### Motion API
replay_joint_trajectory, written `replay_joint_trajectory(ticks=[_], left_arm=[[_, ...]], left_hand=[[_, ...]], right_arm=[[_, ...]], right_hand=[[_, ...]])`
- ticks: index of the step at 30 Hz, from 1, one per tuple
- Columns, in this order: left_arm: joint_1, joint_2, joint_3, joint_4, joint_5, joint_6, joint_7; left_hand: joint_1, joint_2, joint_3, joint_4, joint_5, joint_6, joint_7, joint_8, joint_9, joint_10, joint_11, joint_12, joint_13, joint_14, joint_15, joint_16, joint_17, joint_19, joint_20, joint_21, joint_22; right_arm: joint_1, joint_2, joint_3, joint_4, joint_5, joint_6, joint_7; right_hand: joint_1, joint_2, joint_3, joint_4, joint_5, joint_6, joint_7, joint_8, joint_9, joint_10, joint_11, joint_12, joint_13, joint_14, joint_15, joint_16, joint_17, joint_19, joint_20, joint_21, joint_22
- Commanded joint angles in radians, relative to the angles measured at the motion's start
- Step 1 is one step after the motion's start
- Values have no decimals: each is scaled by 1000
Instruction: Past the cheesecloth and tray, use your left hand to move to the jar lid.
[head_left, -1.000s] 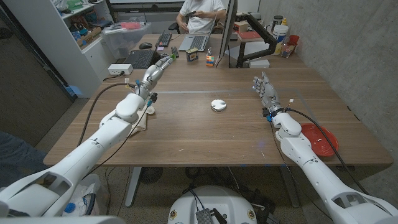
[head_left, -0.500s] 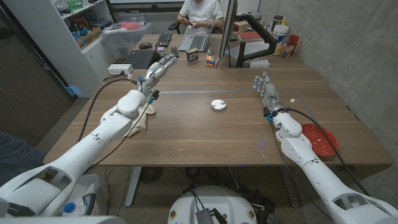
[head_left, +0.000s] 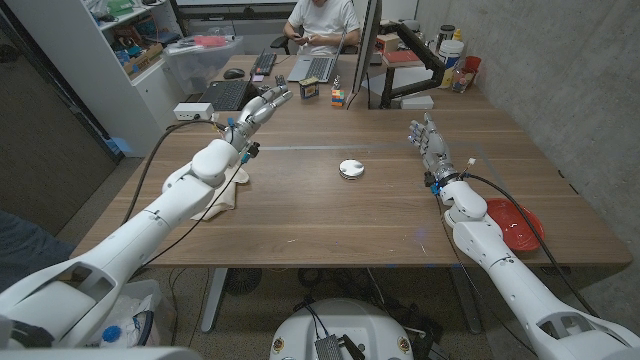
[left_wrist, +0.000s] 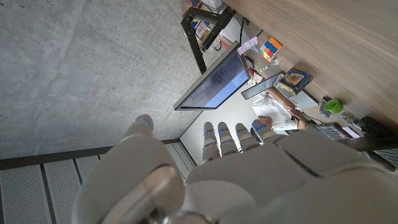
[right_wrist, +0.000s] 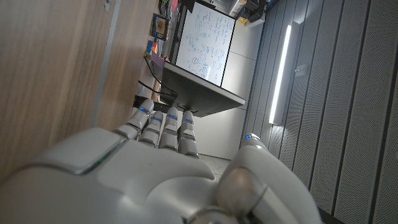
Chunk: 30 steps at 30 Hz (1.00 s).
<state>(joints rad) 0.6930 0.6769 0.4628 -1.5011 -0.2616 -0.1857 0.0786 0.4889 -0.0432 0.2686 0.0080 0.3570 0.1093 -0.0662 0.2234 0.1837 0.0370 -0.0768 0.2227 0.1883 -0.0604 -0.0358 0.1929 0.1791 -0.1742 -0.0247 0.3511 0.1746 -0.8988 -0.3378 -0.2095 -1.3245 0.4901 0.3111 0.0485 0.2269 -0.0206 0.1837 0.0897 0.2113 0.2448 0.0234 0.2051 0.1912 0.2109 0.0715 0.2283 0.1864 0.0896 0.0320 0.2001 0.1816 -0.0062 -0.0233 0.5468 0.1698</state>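
The round silver jar lid (head_left: 351, 168) lies on the wooden table (head_left: 330, 215) near its middle. My left hand (head_left: 260, 107) is raised over the far left part of the table, fingers stretched out and apart, holding nothing; it is well to the left of the lid and farther back. The cream cheesecloth (head_left: 226, 190) lies under my left forearm near the left edge. A red tray (head_left: 514, 222) sits by my right forearm. My right hand (head_left: 426, 143) stands with its fingers extended and empty, to the right of the lid. The left hand's palm (left_wrist: 249, 174) and the right hand's palm (right_wrist: 143, 168) show in the wrist views.
A laptop (head_left: 228, 95), a white power box (head_left: 192, 111), a keyboard (head_left: 264, 64), a puzzle cube (head_left: 339, 97) and a monitor (head_left: 367, 50) stand along the far edge. A person (head_left: 322, 22) sits behind the table. Bottles and cups (head_left: 455, 50) crowd the far right corner.
My left arm has reached farther forward and up, carrying the hand towards the far edge of the table. The right arm and the lid have stayed put.
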Motion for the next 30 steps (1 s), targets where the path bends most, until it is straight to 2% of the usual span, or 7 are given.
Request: replay_joint_trajectory(ticks=[1,16,30], left_arm=[[-20,8,19,-17,36,29,-6],[-58,9,54,-32,98,65,-9],[-74,-1,86,-49,158,85,3]], left_hand=[[11,0,3,-6,4,4,-3,-5,5,1,-2,-2,3,7,-8,2,3,-28,10,-3,3],[16,0,2,-9,3,0,-3,-8,6,1,-3,-4,4,7,-7,1,3,-27,9,-7,3],[21,1,1,-10,3,0,-5,-10,6,3,-7,-5,4,8,-7,1,3,-24,9,-12,3]], right_arm=[[0,0,1,2,5,8,6],[11,4,-4,31,8,17,20],[3,-5,5,26,12,22,28]], right_hand=[[6,6,0,-4,4,9,-4,-2,0,11,4,1,1,5,-2,-4,1,8,-1,-3,3],[6,7,-2,-5,4,9,-5,-3,0,12,4,0,1,6,-2,-5,1,10,1,-10,3],[6,8,-3,-7,4,9,-6,-5,0,11,5,-2,1,7,0,-5,1,14,0,-18,3]])
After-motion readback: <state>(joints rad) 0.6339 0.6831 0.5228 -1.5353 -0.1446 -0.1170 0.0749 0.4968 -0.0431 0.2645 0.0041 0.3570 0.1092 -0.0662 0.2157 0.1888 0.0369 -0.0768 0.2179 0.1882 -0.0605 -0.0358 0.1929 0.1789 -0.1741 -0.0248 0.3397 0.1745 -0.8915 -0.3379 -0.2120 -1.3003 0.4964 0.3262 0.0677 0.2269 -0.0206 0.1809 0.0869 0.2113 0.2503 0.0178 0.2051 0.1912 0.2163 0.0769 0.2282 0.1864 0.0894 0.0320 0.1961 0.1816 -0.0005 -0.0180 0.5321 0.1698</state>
